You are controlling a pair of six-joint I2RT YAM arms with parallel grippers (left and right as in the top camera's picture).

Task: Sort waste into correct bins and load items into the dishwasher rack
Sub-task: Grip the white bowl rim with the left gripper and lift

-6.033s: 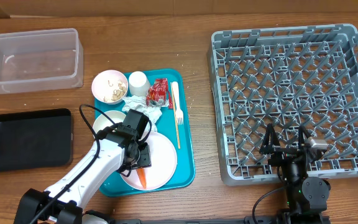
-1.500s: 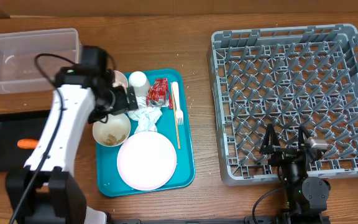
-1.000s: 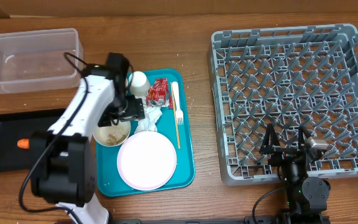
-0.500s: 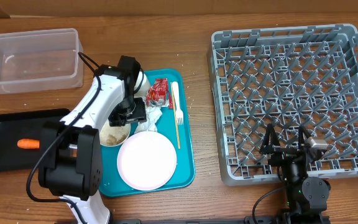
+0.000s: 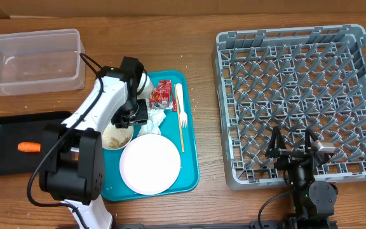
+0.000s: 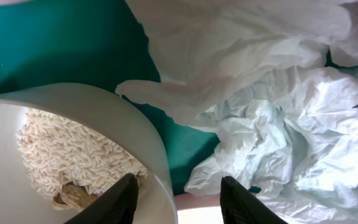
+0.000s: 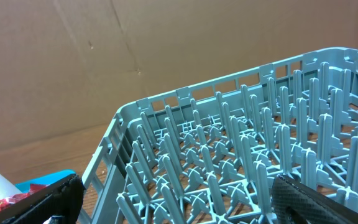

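Observation:
My left gripper (image 5: 135, 116) (image 6: 179, 202) is open low over the teal tray. Its fingers straddle the right rim of a small pale bowl (image 5: 114, 135) (image 6: 157, 162) holding beige rice scraps (image 6: 61, 152). Crumpled white napkins (image 5: 152, 119) (image 6: 278, 124) lie right beside it. The red wrapper (image 5: 162, 94), white cup (image 5: 144, 83), cream fork (image 5: 180, 114) and pink plate (image 5: 150, 164) are on the tray. The second bowl is hidden under my arm. The carrot (image 5: 28, 147) lies in the black tray (image 5: 5, 130). My right gripper (image 5: 291, 151) (image 7: 179, 205) is open and empty at the rack's (image 5: 300, 95) (image 7: 229, 149) front edge.
The clear tub (image 5: 30, 60) stands at the back left, above the black tray. The teal serving tray (image 5: 192, 159) sits between the bins and the rack. Bare wood table (image 5: 208, 191) lies in front.
The carrot went from the plate into the black tray. My left arm swung back from the bins to the teal tray and settled at the bowl's rim. The right arm has not moved.

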